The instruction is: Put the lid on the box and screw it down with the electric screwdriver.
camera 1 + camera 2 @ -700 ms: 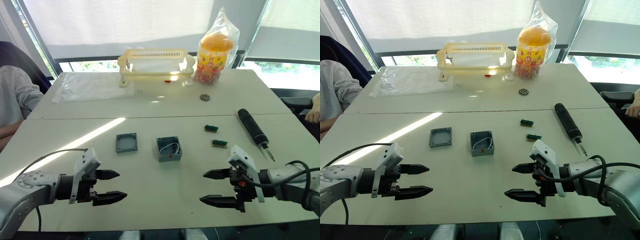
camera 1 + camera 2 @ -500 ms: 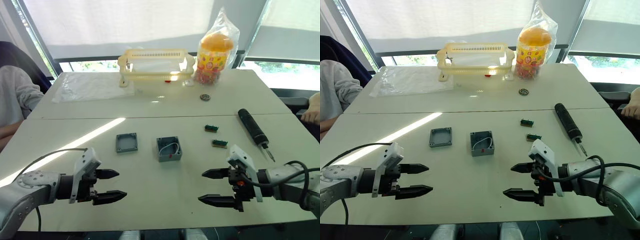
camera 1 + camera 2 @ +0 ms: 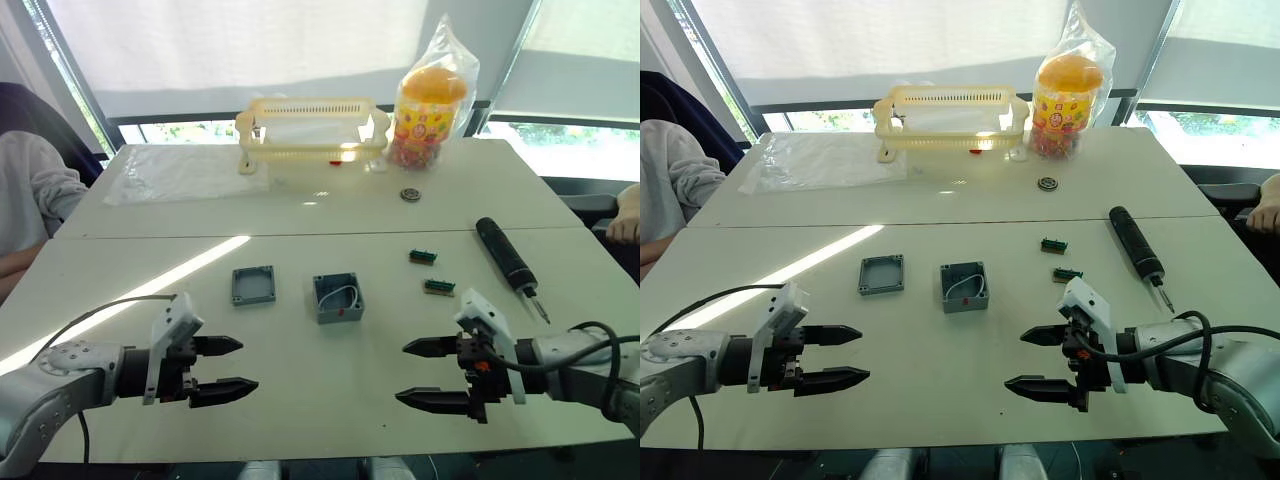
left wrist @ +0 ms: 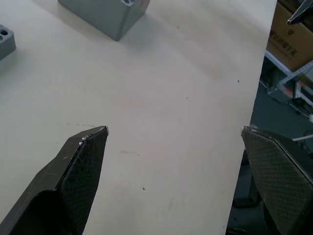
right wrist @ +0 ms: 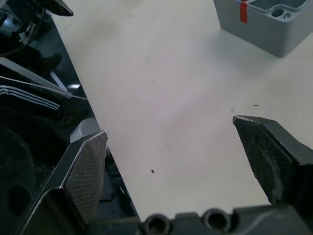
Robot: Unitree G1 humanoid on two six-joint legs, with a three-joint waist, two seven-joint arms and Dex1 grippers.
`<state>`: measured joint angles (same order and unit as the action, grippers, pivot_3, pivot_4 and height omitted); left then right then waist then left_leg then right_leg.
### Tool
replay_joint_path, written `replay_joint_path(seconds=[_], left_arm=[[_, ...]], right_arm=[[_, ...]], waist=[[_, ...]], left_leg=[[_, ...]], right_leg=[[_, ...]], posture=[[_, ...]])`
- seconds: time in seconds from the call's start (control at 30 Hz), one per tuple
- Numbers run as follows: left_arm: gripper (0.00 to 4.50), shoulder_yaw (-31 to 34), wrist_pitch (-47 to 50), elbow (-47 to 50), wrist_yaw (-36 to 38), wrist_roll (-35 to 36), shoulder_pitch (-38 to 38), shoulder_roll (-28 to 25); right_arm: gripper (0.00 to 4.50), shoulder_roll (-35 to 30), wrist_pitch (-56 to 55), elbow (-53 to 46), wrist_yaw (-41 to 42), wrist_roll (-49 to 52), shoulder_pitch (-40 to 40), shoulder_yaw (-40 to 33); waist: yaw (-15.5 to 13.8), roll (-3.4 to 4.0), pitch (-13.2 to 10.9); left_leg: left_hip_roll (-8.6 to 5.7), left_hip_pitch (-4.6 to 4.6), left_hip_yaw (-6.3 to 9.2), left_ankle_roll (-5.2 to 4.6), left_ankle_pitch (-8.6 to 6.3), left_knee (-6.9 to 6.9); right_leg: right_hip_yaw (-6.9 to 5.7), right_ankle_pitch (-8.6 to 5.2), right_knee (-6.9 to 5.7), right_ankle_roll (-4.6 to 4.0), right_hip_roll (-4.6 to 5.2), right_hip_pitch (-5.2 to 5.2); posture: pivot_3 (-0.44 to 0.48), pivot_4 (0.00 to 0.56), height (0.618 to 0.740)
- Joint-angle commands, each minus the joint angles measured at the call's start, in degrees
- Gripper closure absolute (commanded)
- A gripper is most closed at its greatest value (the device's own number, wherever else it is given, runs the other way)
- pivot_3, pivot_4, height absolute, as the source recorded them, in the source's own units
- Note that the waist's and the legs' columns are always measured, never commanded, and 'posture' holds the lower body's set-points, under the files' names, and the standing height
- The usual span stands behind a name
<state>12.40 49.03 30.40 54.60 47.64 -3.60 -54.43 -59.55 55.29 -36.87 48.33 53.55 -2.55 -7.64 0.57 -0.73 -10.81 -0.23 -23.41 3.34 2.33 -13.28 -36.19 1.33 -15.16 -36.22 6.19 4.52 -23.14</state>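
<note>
Near the front edge of the white worktop (image 3: 300, 410), the left gripper (image 3: 233, 366) and the right gripper (image 3: 418, 373) hover with fingers spread, grasping nothing. Farther in, the small shallow square grey plastic lid (image 3: 253, 285) lies left of centre, just beside the deeper square grey plastic box (image 3: 338, 297) with a white wire inside. Toward the right edge rests the black pen-like electric screwdriver (image 3: 506, 255). At the far edge stands a yellow slotted plastic basket (image 3: 312, 128).
</note>
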Motion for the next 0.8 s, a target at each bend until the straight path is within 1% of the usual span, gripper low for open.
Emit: replay_joint_path(seconds=[0.03, 0.13, 0.2, 0.23, 0.27, 0.3, 0.37, 0.43, 0.5, 0.53, 0.6, 0.63, 0.7, 0.73, 0.8], left_arm=[[0.05, 0.09, -2.0, -0.91, -1.34, -3.5, 1.46, -0.79], [0.05, -0.36, -2.69, -3.76, -2.55, -7.4, 3.61, -2.45], [0.05, -0.18, -3.1, -5.5, -1.05, -8.24, 4.86, -3.74], [0.05, -1.05, -2.6, -6.48, 0.2, -8.9, 5.96, -5.4], [0.05, -3.75, -2.19, -7.81, 2.89, -10.72, 7.63, -8.79], [0.05, -5.74, -2.74, -9.06, 4.9, -12.48, 9.21, -11.09], [0.05, -8.66, -5.01, -11.41, 9.15, -14.6, 13.25, -14.21], [0.05, -11.28, -7.06, -13.23, 12.41, -16.4, 18.03, -15.61], [0.05, -14.52, -8.68, -15.35, 15.38, -18.54, 24.04, -15.68], [0.05, -17.92, -8.95, -16.94, 17.51, -20.73, 30.4, -14.77], [0.05, -22.56, -9.2, -19.64, 20.32, -23.82, 38.71, -13.15], [0.05, -24.8, -9.07, -21.51, 21.09, -25.0, 43.57, -10.68], [0.05, -29.86, -7.51, -26.03, 22.64, -27.0, 53.04, -3.89], [0.05, -31.91, -7.53, -27.98, 23.12, -28.16, 56.24, -0.8], [0.05, -36.66, -9.09, -31.38, 23.34, -32.3, 60.23, 4.32]], right_arm=[[0.0, -0.33, 0.08, -0.02, -0.99, -1.26, -2.26, -0.13], [0.0, -0.52, 1.56, 0.42, -2.71, -1.91, -3.98, 0.04], [0.0, -0.98, 2.33, 0.55, -3.11, -2.14, -4.62, -0.23], [0.0, -1.35, 2.52, 0.77, -2.96, -2.31, -4.72, -0.52], [0.0, -1.77, 2.65, 1.2, -2.5, -2.26, -4.79, -1.1], [0.0, -2.1, 2.75, 1.53, -2.17, -2.24, -4.84, -1.64], [0.0, -2.62, 3.19, 1.93, -1.71, -1.69, -5.06, -2.92], [0.0, -3.04, 3.58, 1.95, -1.35, -1.03, -5.05, -3.94], [0.0, -3.36, 3.84, 1.57, -1.11, -0.93, -4.83, -4.47], [0.0, -3.21, 4.43, 0.87, -1.54, -0.03, -5.45, -4.72], [0.0, -2.72, 5.4, -0.01, -2.47, 1.3, -6.9, -4.66], [0.0, -2.13, 5.8, -0.76, -3.37, 2.13, -8.12, -4.24], [0.0, 0.31, 6.06, -2.35, -6.3, 3.11, -10.66, -2.7], [0.0, 1.38, 6.18, -2.82, -7.68, 3.16, -11.55, -2.01], [0.0, 2.97, 6.4, -3.22, -9.85, 2.44, -12.1, -0.99]], waist=[[0.01, 0.0, 0.0], [0.02, 0.0, 0.0], [-0.02, 0.0, 0.0], [-0.01, 0.0, 0.0], [-0.07, -0.01, 0.0], [-0.05, -0.02, -0.01], [-0.03, 0.01, -0.01], [-0.02, 0.01, -0.01], [-0.04, -0.01, -0.02], [-0.12, -0.01, -0.02], [-0.15, -0.02, -0.02], [-0.12, -0.02, -0.01], [-0.14, -0.05, 0.0], [-0.06, -0.07, 0.01], [-0.01, -0.09, 0.0]], left_leg=[[0.0, 0.0, 0.0, 0.0, 0.0, 0.0], [0.0, 0.01, 0.01, 0.0, 0.0, -0.01], [-0.01, 0.01, 0.0, 0.0, 0.0, 0.0], [-0.01, 0.0, 0.01, 0.0, 0.0, 0.0], [-0.01, 0.0, 0.0, 0.0, 0.0, 0.01], [-0.02, -0.01, 0.0, 0.0, 0.0, 0.0], [-0.02, -0.01, -0.02, 0.0, 0.0, 0.0], [-0.02, -0.02, -0.04, 0.0, 0.0, 0.01], [-0.02, -0.04, -0.03, 0.0, 0.0, 0.01], [-0.02, -0.04, -0.03, 0.0, 0.0, 0.02], [-0.02, -0.09, -0.01, 0.0, 0.0, -0.03], [-0.03, -0.07, -0.01, 0.0, 0.0, -0.06], [-0.04, -0.04, 0.01, 0.0, 0.0, -0.09], [-0.04, -0.05, 0.02, 0.0, 0.0, -0.1], [-0.07, -0.07, 0.05, 0.0, 0.0, -0.09]], right_leg=[[0.0, 0.0, 0.0, 0.0, 0.0, 0.0], [0.0, 0.0, -0.01, 0.0, -0.02, 0.0], [0.0, 0.0, -0.01, 0.0, -0.02, -0.01], [0.0, 0.0, -0.01, 0.0, -0.02, -0.01], [0.0, 0.0, -0.01, 0.0, -0.02, -0.01], [-0.01, 0.0, -0.01, 0.0, -0.02, -0.01], [0.0, 0.0, -0.01, -0.01, -0.02, -0.03], [0.0, -0.01, 0.0, -0.02, -0.02, -0.05], [-0.01, 0.0, 0.0, -0.01, -0.01, -0.05], [-0.01, 0.0, 0.0, 0.0, -0.02, -0.04], [-0.03, 0.01, -0.02, 0.02, -0.05, -0.07], [-0.03, 0.04, -0.03, 0.07, -0.06, -0.01], [-0.03, 0.1, -0.04, 0.17, -0.07, 0.05], [-0.03, 0.1, -0.04, 0.2, -0.08, 0.05], [-0.04, 0.1, -0.04, 0.27, -0.08, 0.07]], posture=[[0.0, 0.15, 0.74], [0.0, 0.15, 0.74], [0.0, 0.15, 0.74], [0.0, 0.15, 0.74], [0.0, 0.15, 0.74], [0.0, 0.15, 0.74], [0.0, 0.15, 0.74], [0.0, 0.15, 0.74], [0.0, 0.15, 0.74], [0.0, 0.15, 0.74], [0.0, 0.15, 0.74], [0.0, 0.15, 0.74], [0.0, 0.15, 0.74], [0.0, 0.15, 0.74], [0.0, 0.15, 0.74]])
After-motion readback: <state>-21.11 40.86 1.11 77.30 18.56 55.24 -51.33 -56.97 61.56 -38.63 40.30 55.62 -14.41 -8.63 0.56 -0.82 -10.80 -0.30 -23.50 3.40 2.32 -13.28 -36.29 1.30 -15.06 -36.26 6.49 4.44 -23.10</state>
